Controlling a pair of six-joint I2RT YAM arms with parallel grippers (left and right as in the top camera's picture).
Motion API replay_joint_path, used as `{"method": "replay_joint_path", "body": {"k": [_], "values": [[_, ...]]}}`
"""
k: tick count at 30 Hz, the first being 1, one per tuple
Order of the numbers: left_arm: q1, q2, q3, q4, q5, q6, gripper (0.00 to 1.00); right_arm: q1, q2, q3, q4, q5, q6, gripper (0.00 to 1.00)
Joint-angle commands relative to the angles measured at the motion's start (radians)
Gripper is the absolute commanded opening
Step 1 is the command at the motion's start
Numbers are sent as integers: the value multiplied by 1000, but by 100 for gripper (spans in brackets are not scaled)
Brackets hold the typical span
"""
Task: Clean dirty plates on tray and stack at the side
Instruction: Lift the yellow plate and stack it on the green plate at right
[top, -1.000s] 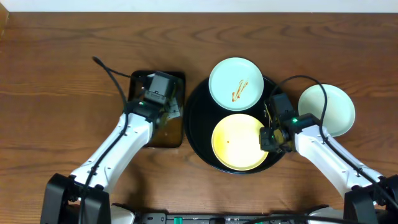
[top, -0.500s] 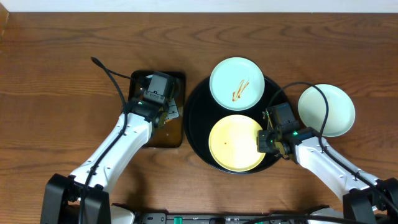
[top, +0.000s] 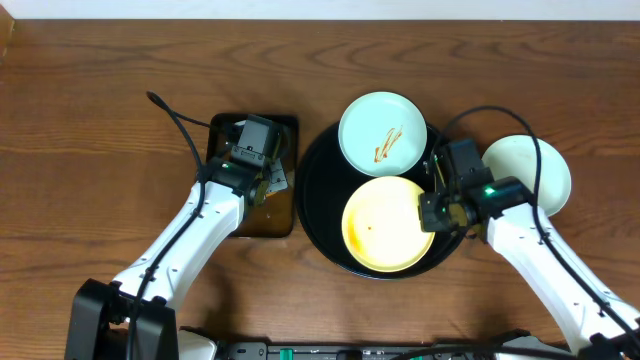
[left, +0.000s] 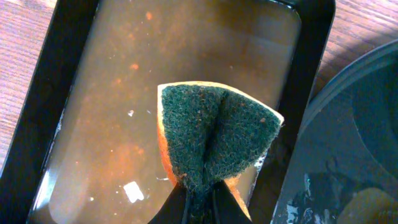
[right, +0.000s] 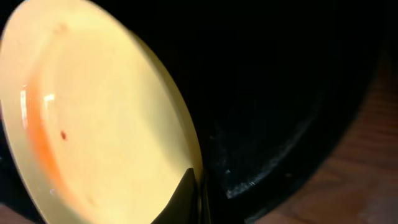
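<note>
Left jaws pinch sponge (left: 214, 137); right jaws, plate (top: 380, 228).

— What's the table surface like?
— On my overhead feed the table (top: 80, 120) is brown wood with visible grain and a low satin sheen.
— And the tray?
— The tray (right: 292, 93) looks like glossy black plastic, wet, with streaky highlights. The yellow plate (right: 99, 124) is smooth plastic with a soft shine and a thin orange film along one side.
— The mint ones?
— The streaked mint plate (top: 382, 135) and the clean mint plate (top: 540, 170) both look like smooth plastic, nearly matt from above.
— The sponge?
— The sponge (left: 214, 140) has a rough, fibrous dark-green scouring face over orange foam. The pan (left: 40, 124) is shiny, smooth and black, holding murky brown water (left: 112, 124).
</note>
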Motion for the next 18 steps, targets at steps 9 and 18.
{"method": "replay_joint_path", "body": {"k": [9,18], "values": [[2,5,-9,-2,-9,-5,8,2,27,-44,26,-2,70,1],[2,5,-9,-2,-9,-5,7,5,236,-98,176,-187,41,1]]}}
